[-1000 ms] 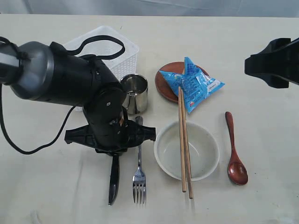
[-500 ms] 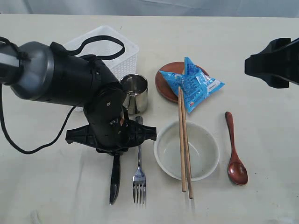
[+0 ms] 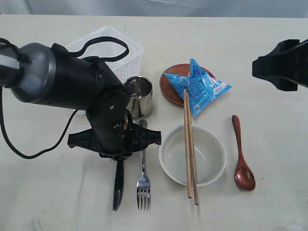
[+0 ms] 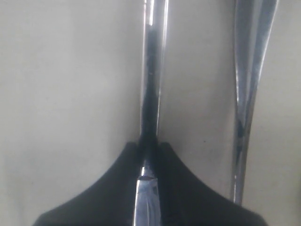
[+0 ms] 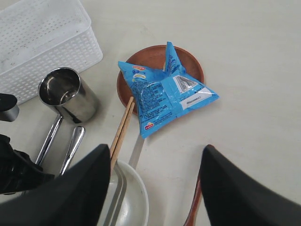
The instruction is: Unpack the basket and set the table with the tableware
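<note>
My left gripper [image 3: 118,156] is shut on the steel knife [image 3: 117,185], which points toward the table's [image 3: 269,144] front edge beside the fork [image 3: 143,183]. In the left wrist view the knife [image 4: 151,70] runs out from between the closed fingers [image 4: 117,188], with the fork [image 4: 247,94] alongside. Behind the arm stands the white basket [image 3: 130,55]. The steel cup [image 3: 138,96], the bowl [image 3: 211,166] with two chopsticks [image 3: 190,154] across it, the wooden spoon [image 3: 243,163] and the brown plate [image 3: 171,86] are on the table. My right gripper [image 5: 155,150] hangs open at the far right.
A blue snack packet [image 3: 202,86] lies on the plate, touching the far ends of the chopsticks. In the right wrist view the basket [image 5: 47,42], cup [image 5: 66,92], packet [image 5: 162,92] and bowl rim [image 5: 136,197] show below the open fingers. The left arm's black cable loops over the basket.
The left gripper and the knife have edged very slightly to the right. Nothing else has moved.
</note>
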`<state>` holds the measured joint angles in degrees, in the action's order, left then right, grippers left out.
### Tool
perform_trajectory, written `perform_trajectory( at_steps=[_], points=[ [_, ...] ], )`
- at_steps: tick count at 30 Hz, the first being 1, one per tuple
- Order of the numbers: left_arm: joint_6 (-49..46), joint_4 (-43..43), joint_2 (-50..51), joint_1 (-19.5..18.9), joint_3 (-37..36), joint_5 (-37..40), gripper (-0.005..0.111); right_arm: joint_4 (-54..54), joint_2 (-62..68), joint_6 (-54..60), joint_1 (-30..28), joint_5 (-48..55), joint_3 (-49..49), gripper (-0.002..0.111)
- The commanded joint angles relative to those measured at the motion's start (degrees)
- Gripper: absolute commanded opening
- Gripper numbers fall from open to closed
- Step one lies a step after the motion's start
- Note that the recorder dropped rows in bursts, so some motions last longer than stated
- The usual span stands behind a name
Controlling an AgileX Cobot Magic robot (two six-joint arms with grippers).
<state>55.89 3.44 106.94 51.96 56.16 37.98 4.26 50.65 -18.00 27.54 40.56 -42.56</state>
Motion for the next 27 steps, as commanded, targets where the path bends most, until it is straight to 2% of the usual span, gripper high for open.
perform_trajectory(
  at_steps=[1, 4, 7, 27],
  points=[
    [0.4, -0.1, 0.4, -0.1, -0.3, 0.9, 0.016, 0.3, -0.3, 0.4, 0.0, 0.3, 0.1, 0.055],
    [0.4, -0.1, 0.4, -0.1, -0.3, 0.9, 0.034, 0.3, -0.3, 0.4, 0.0, 0.3, 0.1, 0.055],
    [0.4, -0.1, 0.4, -0.1, -0.3, 0.9, 0.041, 0.3, -0.3, 0.4, 0.0, 0.3, 0.1, 0.055],
    [0.5, 3.8, -5.6, -0.1, 0.2, 1.1, 0.041, 0.3, -0.3, 0.4, 0.0, 0.3, 0.1, 0.055]
  ],
)
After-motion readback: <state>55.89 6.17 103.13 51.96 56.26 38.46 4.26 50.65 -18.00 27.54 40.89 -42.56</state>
